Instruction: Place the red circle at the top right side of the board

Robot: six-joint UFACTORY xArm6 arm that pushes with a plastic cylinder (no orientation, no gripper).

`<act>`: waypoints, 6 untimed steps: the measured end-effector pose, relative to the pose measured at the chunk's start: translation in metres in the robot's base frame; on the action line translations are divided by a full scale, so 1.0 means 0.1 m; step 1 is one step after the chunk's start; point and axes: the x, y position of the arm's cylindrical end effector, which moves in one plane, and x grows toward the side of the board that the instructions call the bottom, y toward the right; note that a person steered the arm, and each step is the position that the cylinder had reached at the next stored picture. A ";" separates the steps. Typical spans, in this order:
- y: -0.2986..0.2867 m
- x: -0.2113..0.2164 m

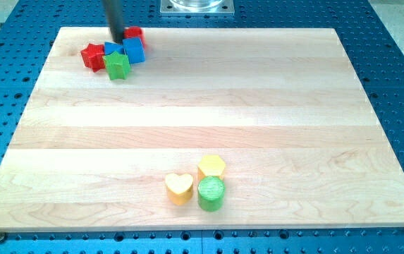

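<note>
The red circle (135, 33) sits near the board's top left, partly hidden behind my rod. My tip (117, 39) rests just left of it, touching the cluster. The cluster holds a red star (92, 56), a green star (118, 65), a blue cube (134, 50) and a second blue block (111, 48) of unclear shape, mostly hidden by the others.
A yellow heart (179, 188), a yellow hexagon (211, 166) and a green circle (211, 193) stand together near the bottom middle of the wooden board (258, 106). A metal base (197, 6) sits beyond the top edge. Blue perforated table surrounds the board.
</note>
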 end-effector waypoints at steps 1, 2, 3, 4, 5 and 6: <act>1.16 0.44; 1.00 0.51; 1.09 0.73; 2.10 0.70; 2.85 0.61; 2.09 0.74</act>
